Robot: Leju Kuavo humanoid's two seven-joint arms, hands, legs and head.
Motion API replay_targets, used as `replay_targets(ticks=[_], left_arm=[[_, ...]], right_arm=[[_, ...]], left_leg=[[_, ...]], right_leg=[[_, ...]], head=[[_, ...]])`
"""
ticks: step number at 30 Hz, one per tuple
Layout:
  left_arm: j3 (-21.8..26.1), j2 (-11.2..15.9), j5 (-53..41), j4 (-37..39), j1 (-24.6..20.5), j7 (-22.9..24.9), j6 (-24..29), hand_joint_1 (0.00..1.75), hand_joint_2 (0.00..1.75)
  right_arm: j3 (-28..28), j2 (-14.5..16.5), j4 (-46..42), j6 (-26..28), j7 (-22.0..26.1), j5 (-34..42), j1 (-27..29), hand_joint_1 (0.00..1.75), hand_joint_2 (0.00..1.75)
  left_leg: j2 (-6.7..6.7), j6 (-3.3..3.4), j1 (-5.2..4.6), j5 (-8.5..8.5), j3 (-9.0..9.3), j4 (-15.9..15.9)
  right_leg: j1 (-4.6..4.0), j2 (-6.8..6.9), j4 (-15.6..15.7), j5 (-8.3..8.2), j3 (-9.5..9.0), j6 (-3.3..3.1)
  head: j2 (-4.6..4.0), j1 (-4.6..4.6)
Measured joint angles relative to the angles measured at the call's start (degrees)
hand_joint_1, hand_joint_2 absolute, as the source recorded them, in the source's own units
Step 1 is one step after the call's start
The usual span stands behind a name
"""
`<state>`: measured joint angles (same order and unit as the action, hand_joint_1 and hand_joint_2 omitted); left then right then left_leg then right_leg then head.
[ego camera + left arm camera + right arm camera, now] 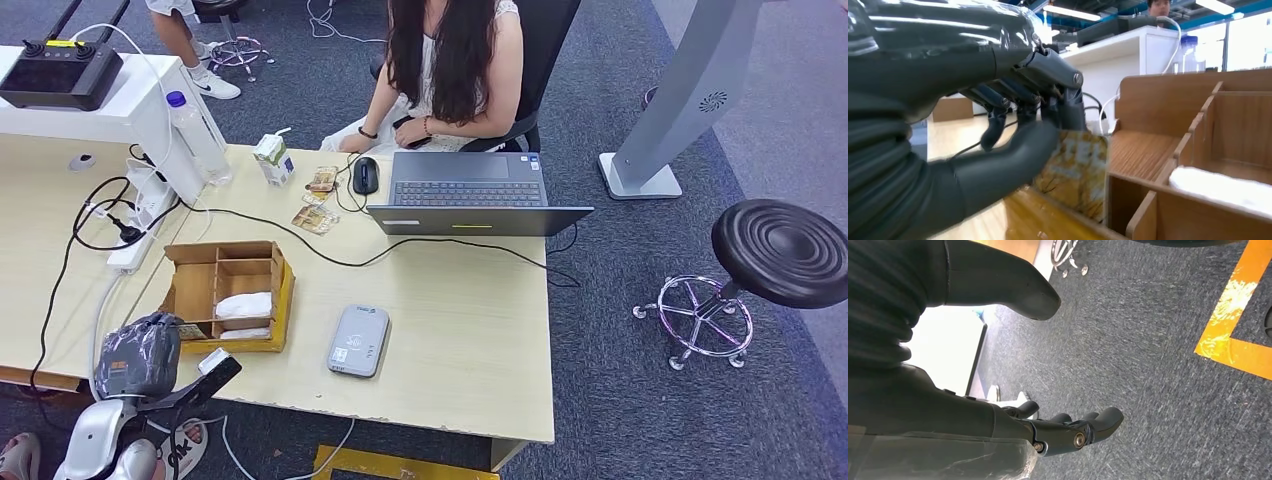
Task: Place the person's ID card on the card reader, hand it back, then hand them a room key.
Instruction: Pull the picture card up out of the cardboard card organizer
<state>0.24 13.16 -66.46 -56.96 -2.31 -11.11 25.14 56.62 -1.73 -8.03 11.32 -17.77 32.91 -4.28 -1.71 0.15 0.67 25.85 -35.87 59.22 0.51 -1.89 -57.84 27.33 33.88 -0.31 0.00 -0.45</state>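
A grey card reader (358, 340) lies flat on the desk near its front edge. To its left stands a wooden divided box (225, 248). My left hand (140, 355) is at the box's front left corner. In the left wrist view that hand (1013, 125) pinches a yellow printed key card (1075, 170) between thumb and fingers, the card standing upright in the box's (1168, 90) front slot. My right hand (1013, 425) hangs over the carpet with its fingers apart and nothing in it. A person (450, 60) sits behind the desk at a laptop (470, 195).
Two small yellowish cards (315, 218) lie beside a mouse (366, 175). White flat items (245, 305) fill two box compartments. Cables, a power strip (135, 245), a bottle (195, 135) and a carton (272, 160) crowd the left. A black stool (780, 250) stands to the right.
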Motion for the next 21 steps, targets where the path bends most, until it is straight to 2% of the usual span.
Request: replay_targets(ticks=[12,21], left_arm=[[0.00,0.01,0.46,0.00,0.06,-0.19,0.23,1.75,1.75],[0.00,-0.12,0.95,-0.07,0.08,-0.78,4.11,1.75,1.75]], right_arm=[[0.80,0.00,0.13,0.03,0.04,0.29,-0.01,0.00,1.75],[1.19,0.00,0.14,0.08,0.04,0.75,-0.04,0.00,1.75]], left_leg=[[-0.01,0.00,0.00,0.00,0.00,0.00],[-0.01,0.00,0.00,0.00,0.00,0.00]], right_leg=[[0.00,0.00,0.00,0.00,0.00,0.00],[0.00,0.00,0.00,0.00,0.00,0.00]], head=[[0.00,-0.01],[0.00,0.00]])
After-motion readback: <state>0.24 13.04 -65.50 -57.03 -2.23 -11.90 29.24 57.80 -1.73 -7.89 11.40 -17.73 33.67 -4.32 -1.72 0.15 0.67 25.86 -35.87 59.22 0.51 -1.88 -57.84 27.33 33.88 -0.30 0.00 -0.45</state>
